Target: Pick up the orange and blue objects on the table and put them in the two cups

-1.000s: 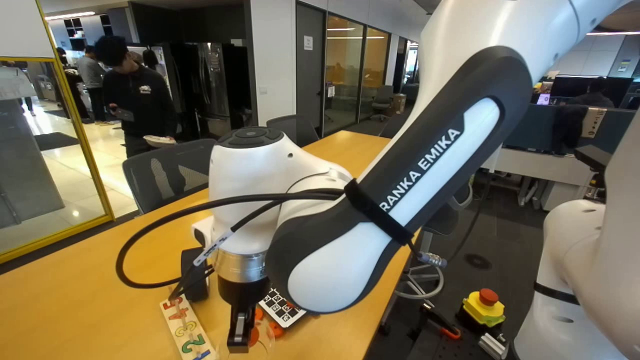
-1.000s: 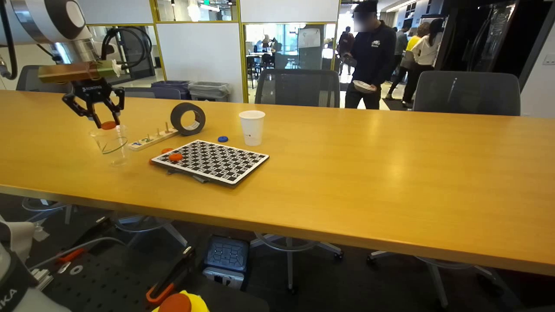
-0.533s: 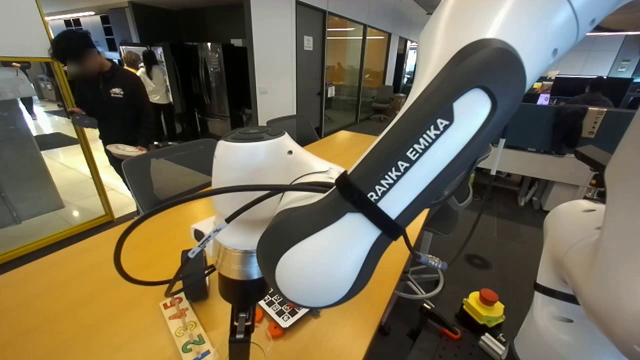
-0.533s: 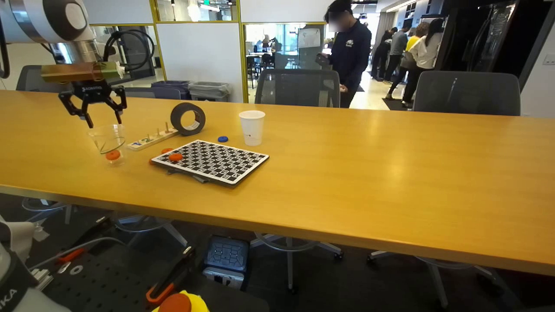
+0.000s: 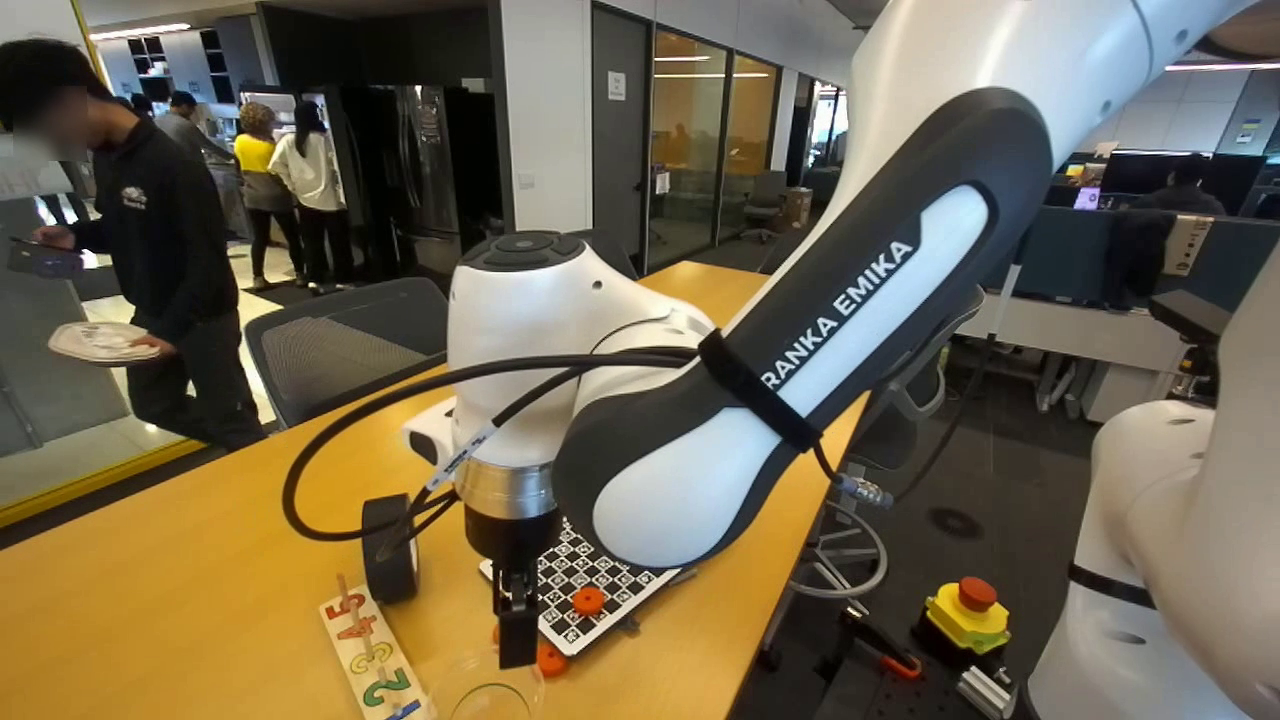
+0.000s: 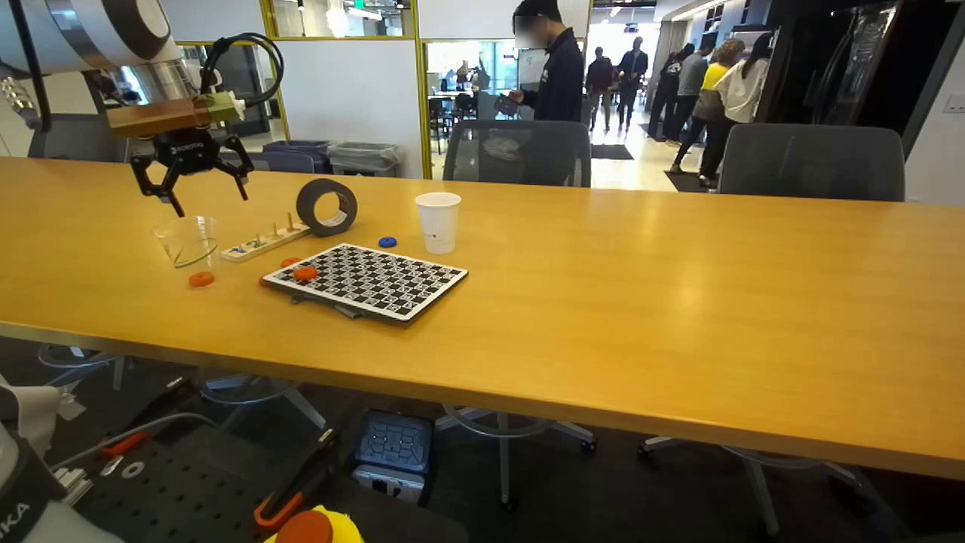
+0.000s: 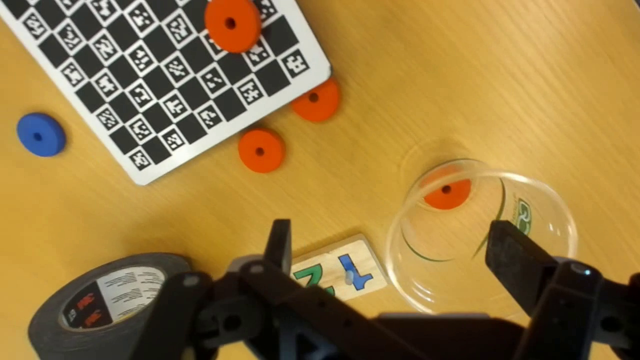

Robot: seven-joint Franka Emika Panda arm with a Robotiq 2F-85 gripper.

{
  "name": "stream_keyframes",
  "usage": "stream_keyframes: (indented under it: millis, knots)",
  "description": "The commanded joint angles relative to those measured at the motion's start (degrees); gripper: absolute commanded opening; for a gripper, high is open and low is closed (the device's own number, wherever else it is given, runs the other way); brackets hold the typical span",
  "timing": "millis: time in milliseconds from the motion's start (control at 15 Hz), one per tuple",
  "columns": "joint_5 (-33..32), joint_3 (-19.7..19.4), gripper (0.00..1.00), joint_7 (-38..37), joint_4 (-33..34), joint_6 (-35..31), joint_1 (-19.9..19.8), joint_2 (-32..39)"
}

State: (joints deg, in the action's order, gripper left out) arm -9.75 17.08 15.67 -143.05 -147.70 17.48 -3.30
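The claw (image 6: 212,204) hangs with its fingers spread wide, just air between them, one tip above the mouth of the clear cup (image 6: 186,245); I can't tell if it brushes the rim. An orange piece (image 6: 201,280) lies in the bottom of that cup. Next comes the number board (image 6: 268,243), largely hidden by the claw in the wrist view. A second orange piece (image 7: 317,106) is partly covered by a corner of the checkered board (image 6: 369,281), a third orange piece (image 7: 261,150) lies just beside the board, a fourth orange piece (image 6: 305,274) on top. Past the black roll (image 6: 347,207) lies the blue piece (image 6: 387,242), near the white cup (image 6: 438,222). From there the table (image 6: 678,302) runs broadly on rightward, its front edge apart from the board.
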Motion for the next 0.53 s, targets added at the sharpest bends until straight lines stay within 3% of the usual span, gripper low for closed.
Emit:
stream_keyframes:
  millis: [0,467]
  knots:
    - [-2.46,-1.45,1.0,6.09,-2.21,-1.15,-0.91,-2.91]
    - [0.41,-4.86,1.0,21.26,-3.19,-3.71,-1.73,-0.52]
